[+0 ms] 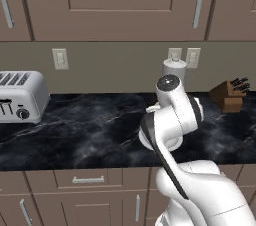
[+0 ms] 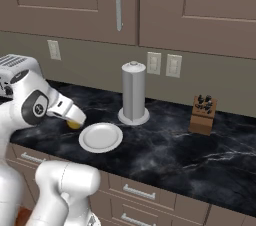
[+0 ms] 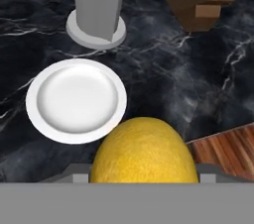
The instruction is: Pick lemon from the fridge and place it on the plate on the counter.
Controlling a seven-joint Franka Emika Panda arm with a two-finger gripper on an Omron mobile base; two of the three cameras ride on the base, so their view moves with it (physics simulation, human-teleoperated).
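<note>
Now lemon (image 3: 143, 151) in fingers (image 3: 79, 172), plate (image 3: 76, 100) bare on counter (image 3: 163, 69)

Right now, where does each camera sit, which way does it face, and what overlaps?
Left base view: behind-left, facing the counter and toaster; the arm's white links rise lower right.
Right base view: behind-right, facing the plate and grey cylinder; arm at lower left.
Hand view: on the hand, looking down past the held lemon at the plate.
Shared: counter, cylinder, knife block.

Yellow-orange lemon (image 3: 144, 151); white plate (image 3: 75, 100); black bench (image 2: 200, 155) with whitish marbled veins; grey cylinder (image 2: 133, 91) on a pale base; brown knife block (image 2: 202, 115); silver toaster (image 1: 21, 96); taupe cabinets (image 1: 115, 5).
</note>
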